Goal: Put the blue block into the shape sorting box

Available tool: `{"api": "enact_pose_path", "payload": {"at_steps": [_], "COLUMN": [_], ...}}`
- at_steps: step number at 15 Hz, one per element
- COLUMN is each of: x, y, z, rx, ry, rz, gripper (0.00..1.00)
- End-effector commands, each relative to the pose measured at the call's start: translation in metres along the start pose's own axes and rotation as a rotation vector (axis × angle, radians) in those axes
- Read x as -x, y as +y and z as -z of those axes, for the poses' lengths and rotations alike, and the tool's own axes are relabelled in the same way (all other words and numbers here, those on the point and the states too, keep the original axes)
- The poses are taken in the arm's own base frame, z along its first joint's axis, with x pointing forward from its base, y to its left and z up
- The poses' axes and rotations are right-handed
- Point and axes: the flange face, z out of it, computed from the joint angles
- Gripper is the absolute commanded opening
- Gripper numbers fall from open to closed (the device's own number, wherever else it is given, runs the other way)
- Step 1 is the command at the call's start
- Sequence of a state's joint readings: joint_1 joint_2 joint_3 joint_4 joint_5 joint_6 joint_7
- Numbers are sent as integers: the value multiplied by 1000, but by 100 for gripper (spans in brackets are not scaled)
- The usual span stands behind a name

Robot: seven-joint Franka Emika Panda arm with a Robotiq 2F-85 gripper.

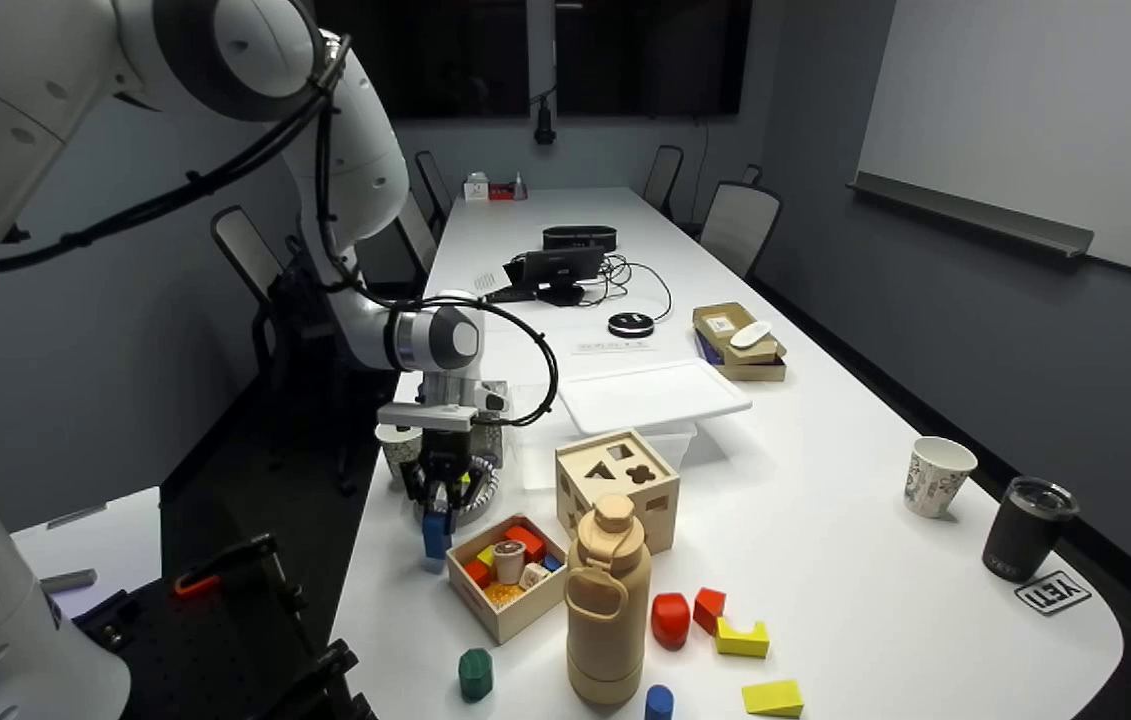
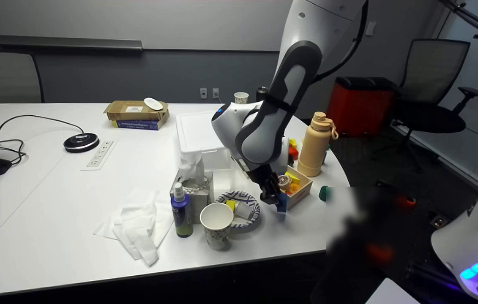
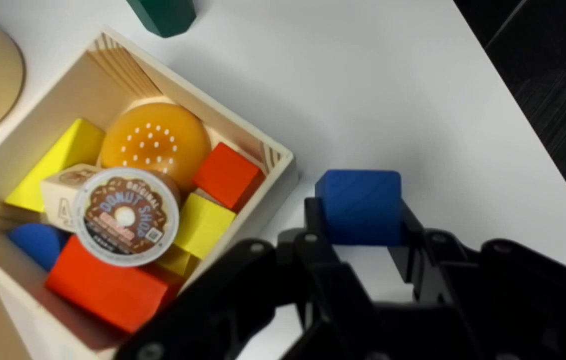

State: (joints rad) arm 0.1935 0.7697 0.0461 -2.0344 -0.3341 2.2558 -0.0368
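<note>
two fingers of yours are drawn in on the blue block, one against each side, so they stand apart by only the block's own width. you have it, roughly upright, just outside the wooden tray, off one corner; the wrist view shows a strip of white surface between tray and block. its lower end is close to that surface (whether it touches, you cannot tell from these views).

the shape sorting box stands beside the tray along a different side, with holes in its top face, among them a triangle and a clover. also next to the tray you see the tan bottle, upright, and, off another corner, the green block. near the tray, an exterior view shows the patterned plate with a yellow piece in it.

inside the tray, your wrist view shows a pod lettered "donut shop" partly over a red block, with an orange piece dotted in white, a yellow wedge and a blue round piece around it.
</note>
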Motion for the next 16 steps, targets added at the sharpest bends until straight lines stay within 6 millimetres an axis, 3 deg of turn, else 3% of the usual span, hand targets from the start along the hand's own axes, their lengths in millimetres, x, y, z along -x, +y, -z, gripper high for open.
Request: {"api": "enact_pose_path", "payload": {"at_steps": [1, 5, 10, 13, 16], "x": [7, 19, 55, 71, 72], "y": [12, 44, 92, 133, 175], "z": [46, 108, 185, 215, 229], "rx": [-31, -54, -113, -140, -151], "ry": [25, 125, 238, 308, 377], "rz": [-31, -105, -188, -282, -369], "gripper": [9, 9, 9, 9, 9]}}
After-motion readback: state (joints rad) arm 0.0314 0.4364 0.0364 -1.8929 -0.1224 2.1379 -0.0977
